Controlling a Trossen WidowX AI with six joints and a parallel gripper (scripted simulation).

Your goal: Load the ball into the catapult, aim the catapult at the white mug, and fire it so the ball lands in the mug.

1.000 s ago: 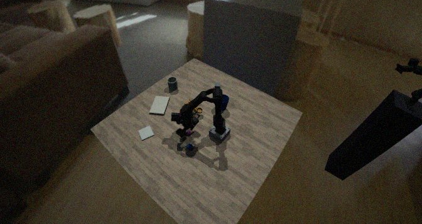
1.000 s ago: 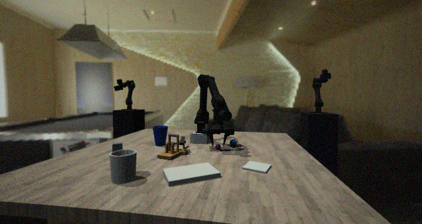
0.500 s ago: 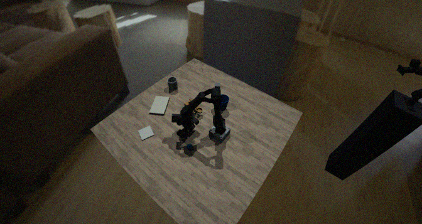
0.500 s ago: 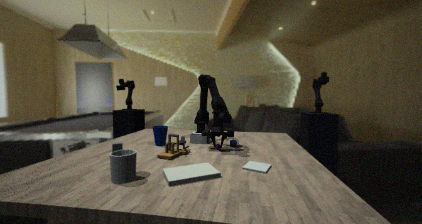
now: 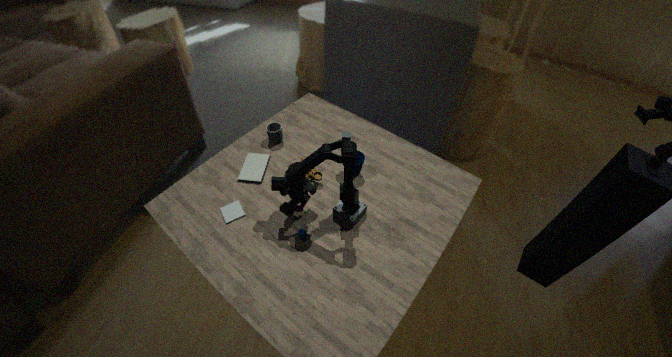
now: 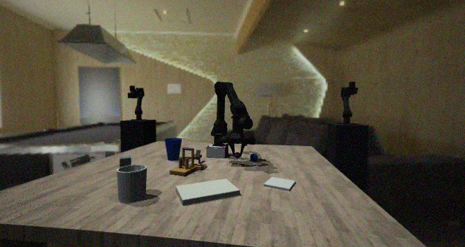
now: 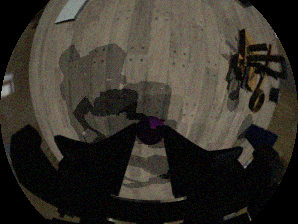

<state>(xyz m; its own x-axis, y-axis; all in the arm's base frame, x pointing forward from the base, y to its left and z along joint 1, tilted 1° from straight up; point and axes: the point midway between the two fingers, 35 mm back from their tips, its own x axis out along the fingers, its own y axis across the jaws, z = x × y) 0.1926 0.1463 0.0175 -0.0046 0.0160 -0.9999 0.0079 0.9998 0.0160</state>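
Note:
My gripper [image 5: 295, 208] [image 6: 237, 153] [image 7: 150, 127] is shut on a small purple ball [image 6: 237, 155] [image 7: 156, 121], held between the fingertips low at the table; whether it touches the wood is unclear. The catapult [image 5: 314, 174] [image 6: 183, 171] [image 7: 253, 67], an orange-brown wooden frame with dark parts, stands on the table away from the gripper, at the right in the wrist view. The mug [image 5: 274, 135] [image 6: 132, 184], looking grey in the dim light, stands upright beyond the catapult from the arm. Nothing is seen in the catapult, but its holder is too small to judge.
A blue ball [image 5: 302, 233] [image 6: 254, 157] lies close to the gripper. A blue cup [image 5: 358, 161] [image 6: 173, 149] stands near the catapult. A large white slab [image 5: 254, 168] [image 6: 207, 190] and a small one [image 5: 232, 212] [image 6: 279, 183] lie flat. A grey block [image 6: 125, 160] stands behind the mug.

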